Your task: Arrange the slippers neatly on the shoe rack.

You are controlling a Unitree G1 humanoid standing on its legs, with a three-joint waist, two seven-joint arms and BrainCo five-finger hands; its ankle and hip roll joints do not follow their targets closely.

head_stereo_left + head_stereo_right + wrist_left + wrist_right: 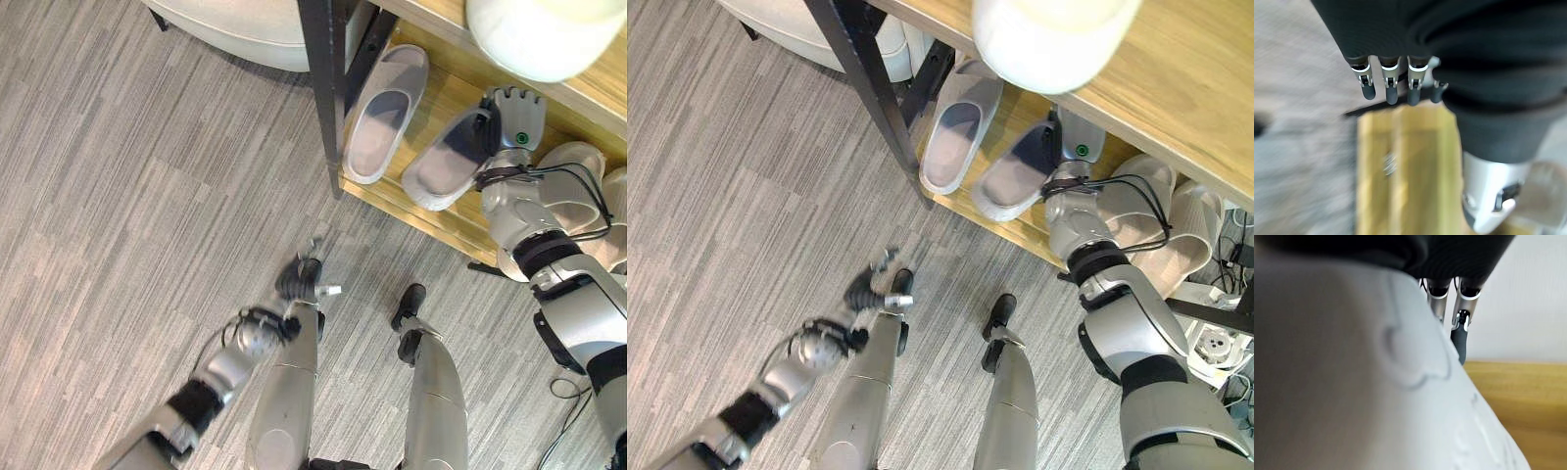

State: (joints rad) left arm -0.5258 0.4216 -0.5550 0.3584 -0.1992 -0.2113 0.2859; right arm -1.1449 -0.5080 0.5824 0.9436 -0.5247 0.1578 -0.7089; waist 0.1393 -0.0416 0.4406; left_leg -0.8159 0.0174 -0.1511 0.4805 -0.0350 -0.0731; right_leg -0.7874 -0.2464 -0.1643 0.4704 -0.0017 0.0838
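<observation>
Reaching under the wooden shelf board, the right hand (509, 122) holds a grey slipper (446, 162) on the lower board of the shoe rack (431, 220). Its fingers are curled round the toe end of this slipper, and in the right wrist view the pale sole fills the near side while two dark-tipped fingers (1462, 328) show past its edge. The slipper lies with its open side up and its heel end toward the front edge of the board, a little tilted.

Just beside it, on the robot's left, a second grey slipper (384, 113) lies on the same board, also open side up, with its heel end close to the black post (323, 88) of the rack. The two slippers are near each other but do not touch at the heel ends; further in I cannot tell.

On the right of the arm, more pale shoes (1176, 230) lie on the same level, partly hidden behind the wrist.

The left hand (301, 279) hangs low over the grey carpet floor (127, 196), well apart from the rack. In the left wrist view its fingers (1391, 90) stand in a row, fairly straight and relaxed, and they hold nothing.

A large white round thing (544, 34) stands on the upper board, above the right hand. A pale seat (235, 29) stands on the floor behind the black post.
</observation>
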